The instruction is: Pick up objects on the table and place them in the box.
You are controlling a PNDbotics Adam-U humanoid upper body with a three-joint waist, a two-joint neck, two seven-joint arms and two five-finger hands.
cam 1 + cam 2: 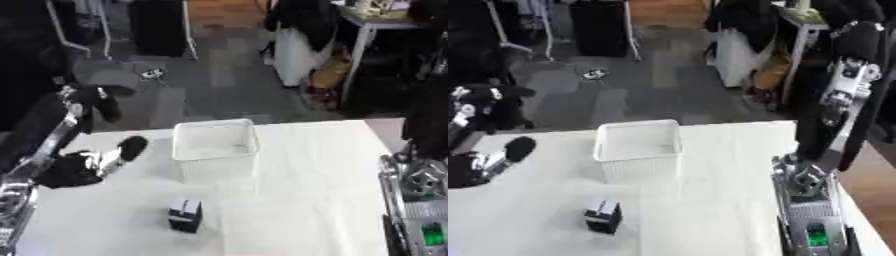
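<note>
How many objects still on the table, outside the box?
1: a small black-and-white object on the white table, near the front edge, in front of the white box. The box interior looks empty, though its floor isn't fully visible.

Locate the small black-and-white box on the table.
The small black-and-white box stands on the white table near its front edge, left of centre in the left eye view, in front of the white mesh basket and apart from it.

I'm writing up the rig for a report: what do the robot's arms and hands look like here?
The left arm is a slim silver link with black joints, ending in a black left hand with silvery metal patches. The right arm shows grey ribbed metal housing with a small green marking and black upper segments. The right hand is raised, at the top right of the right eye view.
</note>
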